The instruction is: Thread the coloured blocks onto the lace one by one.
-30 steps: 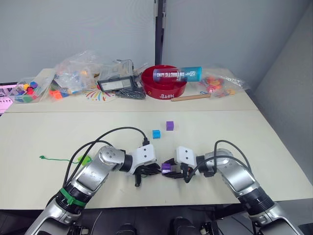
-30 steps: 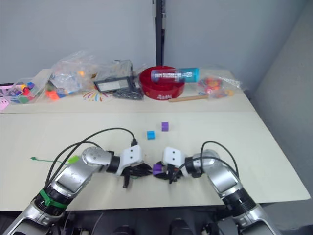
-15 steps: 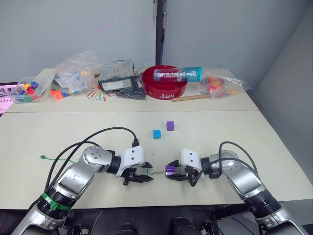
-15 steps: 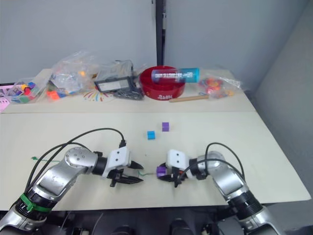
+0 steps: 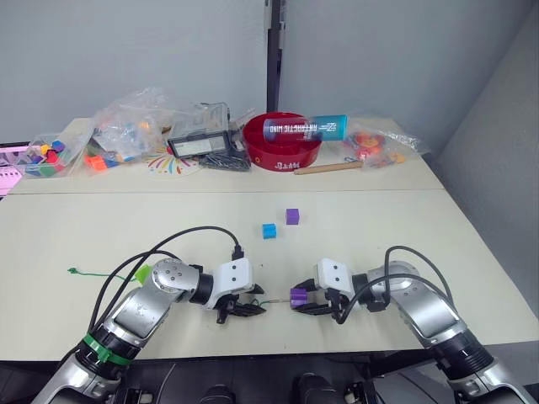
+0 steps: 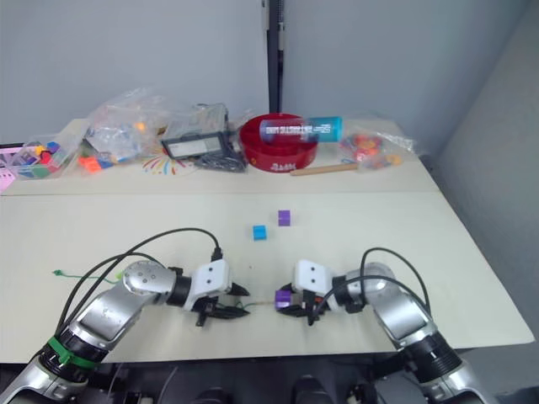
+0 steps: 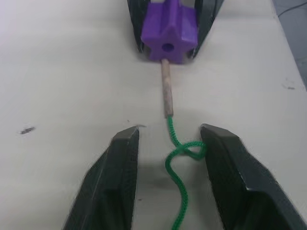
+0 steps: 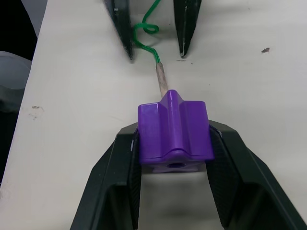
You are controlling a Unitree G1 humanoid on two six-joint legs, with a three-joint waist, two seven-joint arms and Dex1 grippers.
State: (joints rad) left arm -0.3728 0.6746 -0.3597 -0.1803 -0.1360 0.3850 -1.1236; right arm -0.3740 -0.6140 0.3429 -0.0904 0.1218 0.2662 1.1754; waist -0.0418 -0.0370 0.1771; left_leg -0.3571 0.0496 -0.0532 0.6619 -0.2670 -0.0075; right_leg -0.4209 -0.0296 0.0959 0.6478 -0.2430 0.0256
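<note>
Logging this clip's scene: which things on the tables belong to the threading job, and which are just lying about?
Job:
purple block in the right gripper, lace tip just outside its hole
left gripper, jaws open around the lace
sky blue block
second purple block

Lying about:
red bowl
blue-capped bottle
clear bags of toy pieces
wooden stick

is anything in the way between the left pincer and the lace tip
Nothing visible. The lace lies on bare table between the open left pincer, and its stiff tip is just outside the hole of the purple block held by the right pincer.
</note>
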